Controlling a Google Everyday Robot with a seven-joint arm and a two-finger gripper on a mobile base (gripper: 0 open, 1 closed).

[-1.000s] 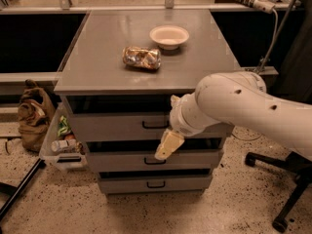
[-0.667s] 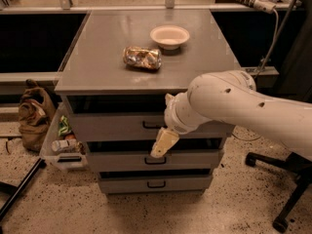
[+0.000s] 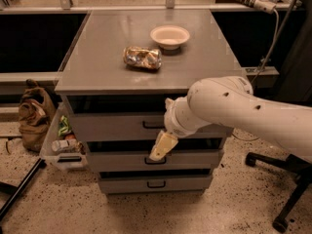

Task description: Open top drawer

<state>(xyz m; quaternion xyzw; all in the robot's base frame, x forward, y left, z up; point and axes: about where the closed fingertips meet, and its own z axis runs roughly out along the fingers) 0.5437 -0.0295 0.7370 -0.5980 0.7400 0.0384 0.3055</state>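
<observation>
The wide grey top drawer (image 3: 112, 126) is seen directly beneath the grey cabinet top (image 3: 97, 67). The tan-tipped gripper (image 3: 163, 146) is held just below its black loop handle (image 3: 151, 125); it is spread fully open.

Gripper (image 3: 161, 147): tan, tilted down and left, in front of the drawer stack.
Arm (image 3: 243, 108): white, reaching in from the right.
Top drawer (image 3: 112, 126): just above the gripper; black handle (image 3: 152, 125) close over it.
Middle drawer (image 3: 117, 160): directly behind the gripper's tip.
Bottom drawer (image 3: 126, 183): below the gripper, apart.
Bowl (image 3: 169, 36) and crinkled packet (image 3: 142, 57): on the cabinet top (image 3: 92, 72), above and beyond the gripper.
Brown bag (image 3: 35, 113): on the floor, well to its left.
</observation>
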